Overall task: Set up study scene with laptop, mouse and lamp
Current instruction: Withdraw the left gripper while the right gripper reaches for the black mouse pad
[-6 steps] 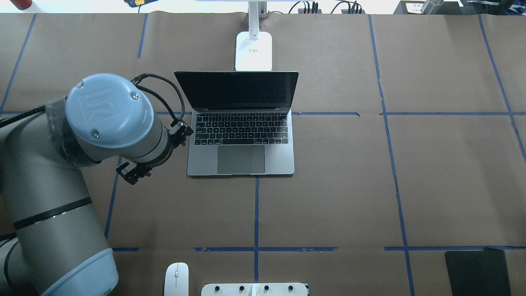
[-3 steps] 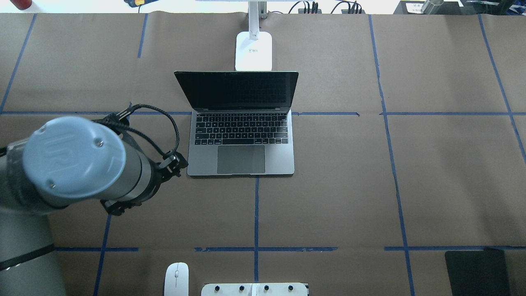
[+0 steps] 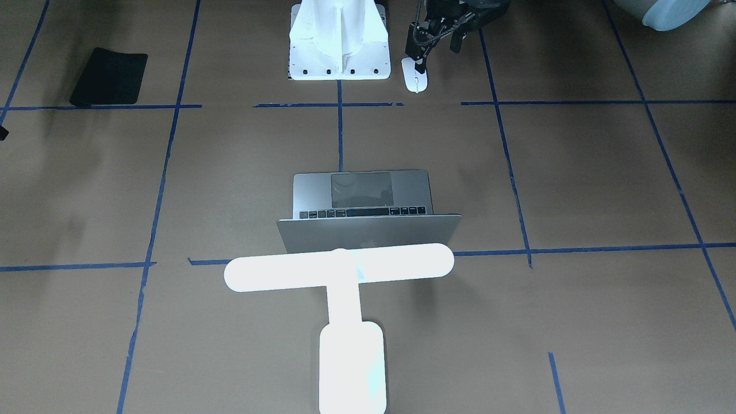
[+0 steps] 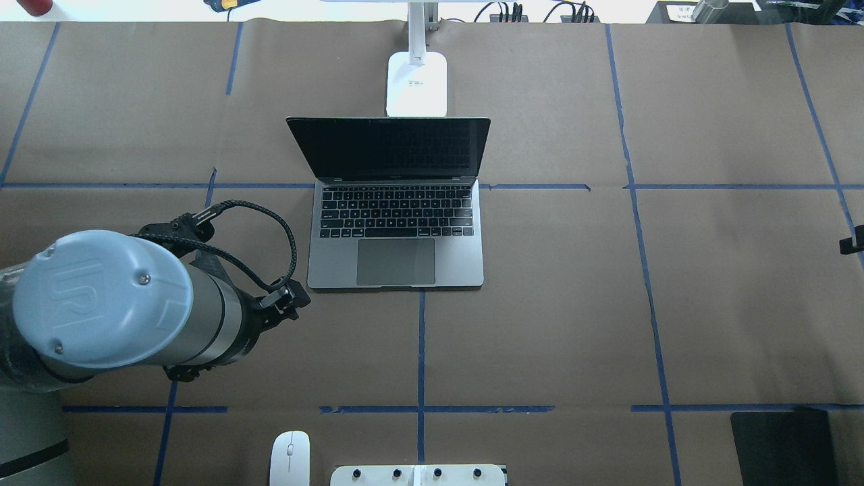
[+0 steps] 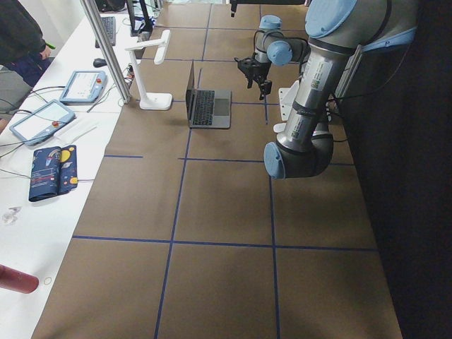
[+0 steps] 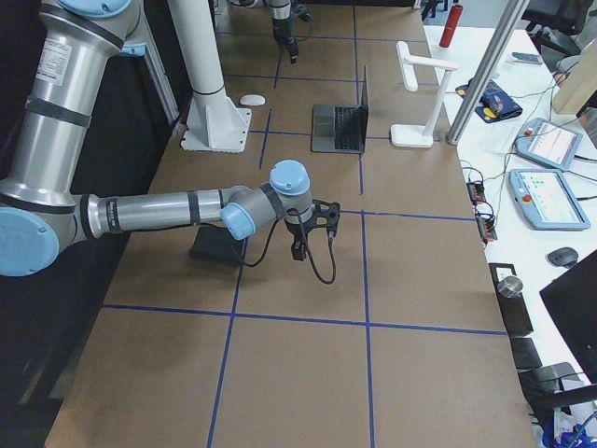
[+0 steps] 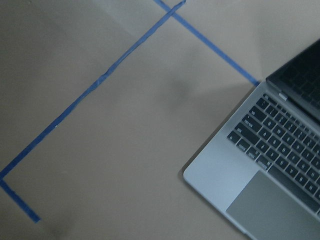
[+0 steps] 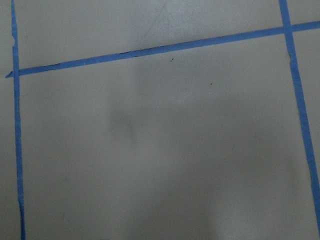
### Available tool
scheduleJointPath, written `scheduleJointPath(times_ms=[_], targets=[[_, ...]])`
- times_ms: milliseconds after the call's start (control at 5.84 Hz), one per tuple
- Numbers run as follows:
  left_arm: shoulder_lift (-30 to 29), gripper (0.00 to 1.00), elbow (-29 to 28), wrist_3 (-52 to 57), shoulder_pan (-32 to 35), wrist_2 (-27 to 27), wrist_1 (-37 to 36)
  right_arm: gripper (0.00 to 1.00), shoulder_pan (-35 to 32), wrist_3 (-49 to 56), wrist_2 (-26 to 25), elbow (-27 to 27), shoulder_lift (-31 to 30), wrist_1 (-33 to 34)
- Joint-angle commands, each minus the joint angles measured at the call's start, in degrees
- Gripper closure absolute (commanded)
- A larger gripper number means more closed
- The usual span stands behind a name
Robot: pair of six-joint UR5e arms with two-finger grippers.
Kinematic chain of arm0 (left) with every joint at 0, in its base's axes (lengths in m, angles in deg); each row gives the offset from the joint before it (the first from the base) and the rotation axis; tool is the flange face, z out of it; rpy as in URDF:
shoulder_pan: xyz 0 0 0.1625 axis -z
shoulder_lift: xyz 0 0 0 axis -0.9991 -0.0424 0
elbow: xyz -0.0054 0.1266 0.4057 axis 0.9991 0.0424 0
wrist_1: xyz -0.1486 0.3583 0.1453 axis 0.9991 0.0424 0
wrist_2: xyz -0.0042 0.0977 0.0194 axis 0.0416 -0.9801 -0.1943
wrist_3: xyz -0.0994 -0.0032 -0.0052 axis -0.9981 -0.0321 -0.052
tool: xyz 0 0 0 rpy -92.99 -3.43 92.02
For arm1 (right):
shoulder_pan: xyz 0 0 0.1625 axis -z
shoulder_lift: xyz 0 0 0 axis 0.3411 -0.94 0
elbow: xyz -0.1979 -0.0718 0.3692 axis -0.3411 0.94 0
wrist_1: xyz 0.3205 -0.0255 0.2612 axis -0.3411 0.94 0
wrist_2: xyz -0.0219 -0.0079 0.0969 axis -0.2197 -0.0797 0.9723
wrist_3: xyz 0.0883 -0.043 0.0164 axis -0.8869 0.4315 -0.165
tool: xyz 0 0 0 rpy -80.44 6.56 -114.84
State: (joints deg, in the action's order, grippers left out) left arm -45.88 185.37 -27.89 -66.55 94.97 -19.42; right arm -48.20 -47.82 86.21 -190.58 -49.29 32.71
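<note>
The table [image 4: 574,304] carries the open laptop [image 4: 398,263] at its middle, with a dark screen. The white lamp [image 3: 339,267] stands just behind the lid. The left gripper [image 3: 437,49] hangs above the table near the laptop's front corner, jaws apart and empty. The right gripper [image 6: 312,233] also hangs above the table, open and empty. The mouse [image 4: 290,459] lies near the robot's base, untouched.
</note>
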Motion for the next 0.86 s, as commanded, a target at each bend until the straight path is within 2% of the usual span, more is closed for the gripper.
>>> scheduleJointPath(times_ms=[0, 343, 685], targets=[[-0.03, 0.0, 0.18, -0.45, -1.15, -0.1, 0.0, 0.0, 7.36, -7.17, -4.36, -1.69, -4.55, -6.25], [-0.03, 0.0, 0.44, -0.55, -1.16, -0.1, 0.0, 0.0, 13.62, -11.85, -5.09, -5.39, -8.25, -6.37], [-0.03, 0.0, 1.05, -0.2, -1.16, -0.44, 0.0, 0.0, 23.79, -17.12, -11.38, -5.57, -9.23, -6.46]])
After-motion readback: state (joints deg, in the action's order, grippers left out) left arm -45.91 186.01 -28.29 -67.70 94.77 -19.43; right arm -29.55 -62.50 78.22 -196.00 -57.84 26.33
